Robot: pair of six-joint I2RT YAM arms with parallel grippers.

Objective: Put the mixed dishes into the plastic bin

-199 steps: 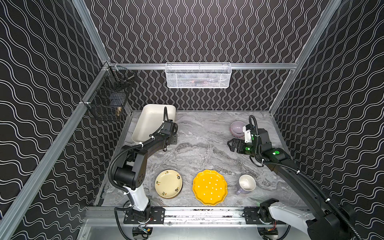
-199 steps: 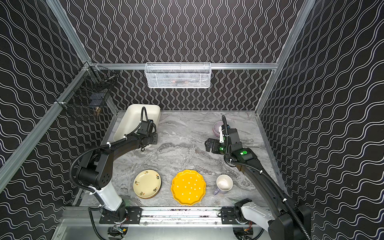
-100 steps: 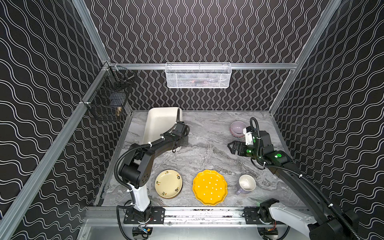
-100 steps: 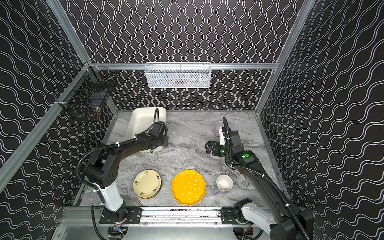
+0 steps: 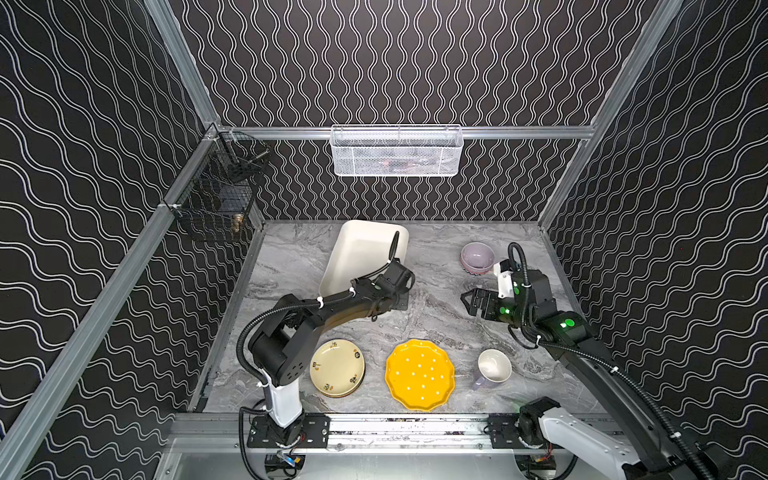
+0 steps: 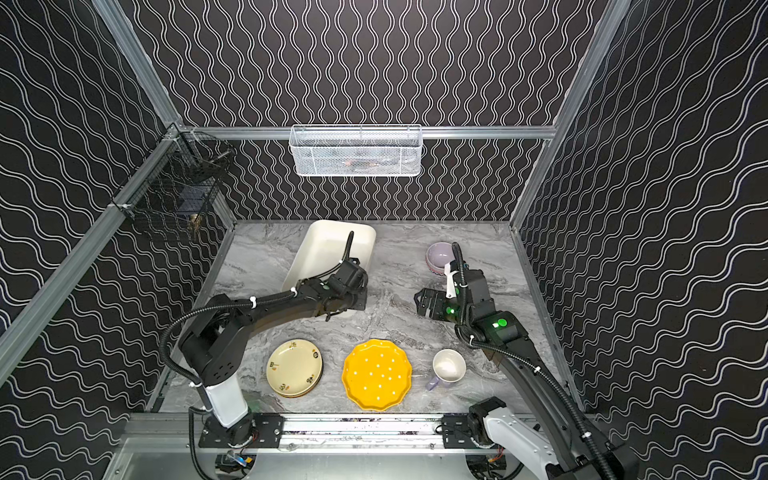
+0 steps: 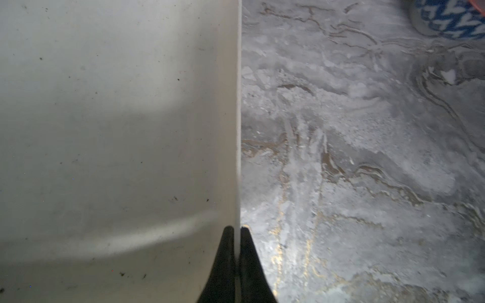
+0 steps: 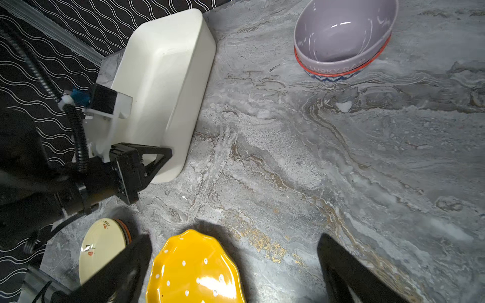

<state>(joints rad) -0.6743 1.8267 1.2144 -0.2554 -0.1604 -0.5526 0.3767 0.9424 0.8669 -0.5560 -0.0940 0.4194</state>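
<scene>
Now underway: positioning the bin, by my reading, before any dish goes in
Left hand: clamped on the rim of the plastic bin, one finger inside the wall and one outside
Bin: at the back of the tabletop, left of middle, nothing seen in it
Right hand: jaws wide and empty, hovering between lilac bowl and lavender mug
Dishes: yellow plate and cream floral plate stack near the front edge, all outside the bin
Next: probably slide the bin somewhere reachable without tipping it, let go, then pick up a dish

The bowl sits right of the bin, behind the mug.
</scene>
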